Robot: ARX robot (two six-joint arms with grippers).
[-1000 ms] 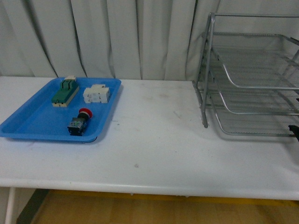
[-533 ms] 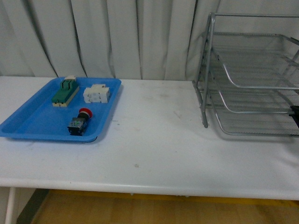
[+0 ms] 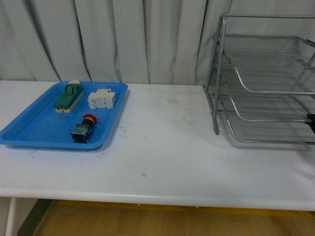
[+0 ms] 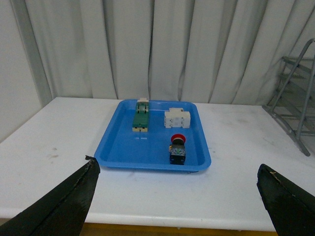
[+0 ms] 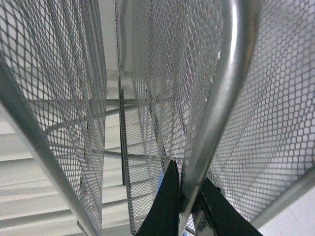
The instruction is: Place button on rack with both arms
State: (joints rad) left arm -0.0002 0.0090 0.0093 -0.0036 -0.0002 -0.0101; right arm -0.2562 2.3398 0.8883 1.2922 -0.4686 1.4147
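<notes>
Left hand (image 4: pixel 176 169) released, fingers spread wide, nothing between them, hanging short of the blue tray (image 3: pixel 29 140) and well left of the rack (image 3: pixel 220 73). Right hand (image 5: pixel 189 199) clenched round a tube of the rack: its wrist view shows one finger on each side of the rail, mesh all round. In the front view it's only a black sliver at the rack's front, at the picture edge. A second ago it sat level with the bottom tier's front rail, half a second ago it had climbed to the middle tier's rail, and there's no shift since. My read: the hold on the rack is fresh and the hand is there to draw a tier out. The button (image 3: pixel 82 129) is untouched, same spot throughout: on its side in the tray, well left of the rack across bare desk (image 3: pixel 162 152), red cap pointing away. Green-topped block (image 3: pixel 68 96) and white block (image 3: pixel 102 99) lie beyond it in the tray. Pick not begun; the right hand's pull on the tier looks like the next step.
</notes>
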